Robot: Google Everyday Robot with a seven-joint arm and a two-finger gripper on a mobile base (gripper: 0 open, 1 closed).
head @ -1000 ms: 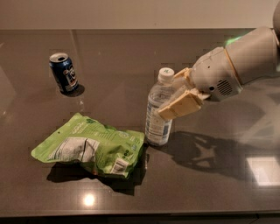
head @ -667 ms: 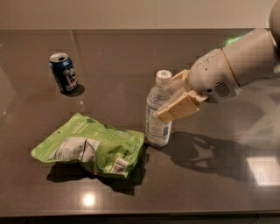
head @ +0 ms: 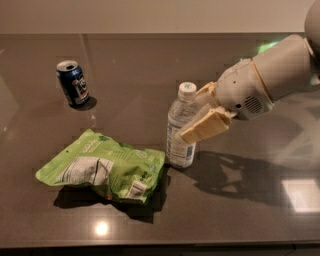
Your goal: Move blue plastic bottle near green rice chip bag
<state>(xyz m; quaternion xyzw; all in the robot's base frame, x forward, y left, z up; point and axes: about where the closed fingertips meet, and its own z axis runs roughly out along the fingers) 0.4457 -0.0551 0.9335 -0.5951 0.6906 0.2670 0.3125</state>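
Gripper, jaws wide open at blue plastic bottle

A dark blue soda can stands upright at the far left of the dark, glossy table, well apart from the end effector right of centre. A pale wall runs behind the table. Bright light patches reflect near the table's front edge.

No print legible anywhere. Green rice chip bag: white panels with dark print, too small to read. Blue plastic bottle: pale label, wording unreadable. Soda can: white marking on blue, not decipherable. Gripper at the bottle's upper half, fingers wide open.
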